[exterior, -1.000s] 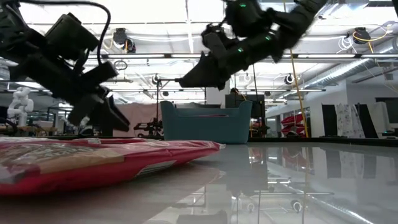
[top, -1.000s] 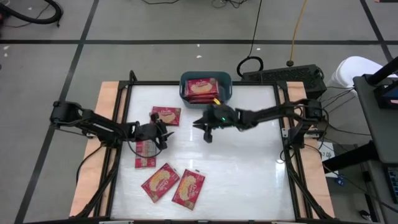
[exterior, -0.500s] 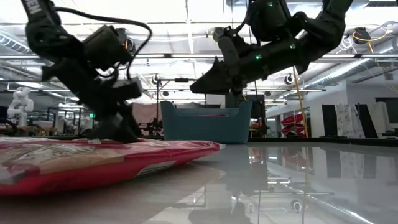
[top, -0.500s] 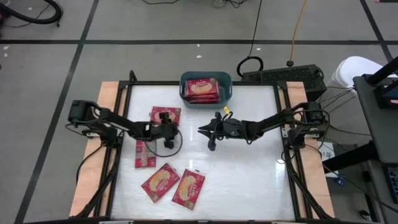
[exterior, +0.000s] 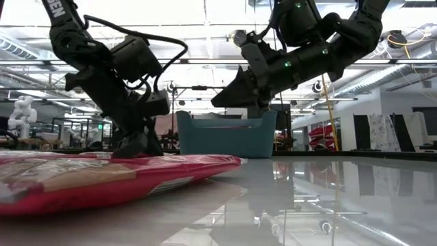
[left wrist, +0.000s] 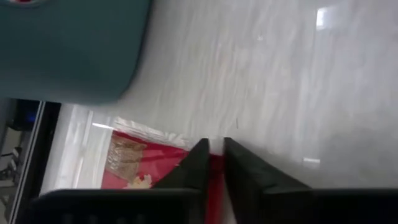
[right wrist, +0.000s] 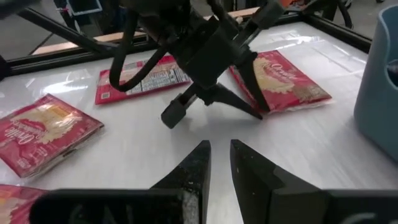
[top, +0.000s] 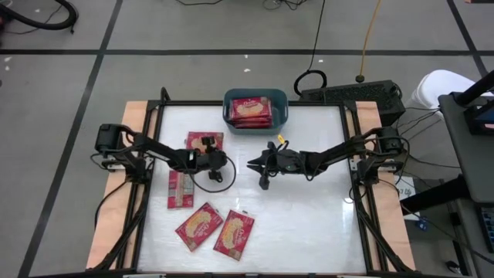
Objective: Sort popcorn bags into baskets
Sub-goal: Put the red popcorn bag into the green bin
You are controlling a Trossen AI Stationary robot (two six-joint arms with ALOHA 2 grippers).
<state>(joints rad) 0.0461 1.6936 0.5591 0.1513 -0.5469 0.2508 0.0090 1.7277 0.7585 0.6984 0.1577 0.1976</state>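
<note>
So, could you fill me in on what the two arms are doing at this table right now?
They are sorting popcorn bags into the teal basket, which already holds some. The left gripper is down at the edge of a red bag lying near the basket, its fingers close together around that edge. The right gripper hovers empty above mid-table, nearly closed. Three more bags lie on the table's left side.

A glossy white worktop (top: 301, 224) with pale wooden side strips (top: 104, 232) stands on a grey floor (top: 193, 31) crossed by dark lines. A black cable (top: 318, 38) trails toward twelve o'clock. At table height, the room beyond shows a bright ceiling with strip lights (exterior: 205, 14), pipes and distant shelving.
</note>
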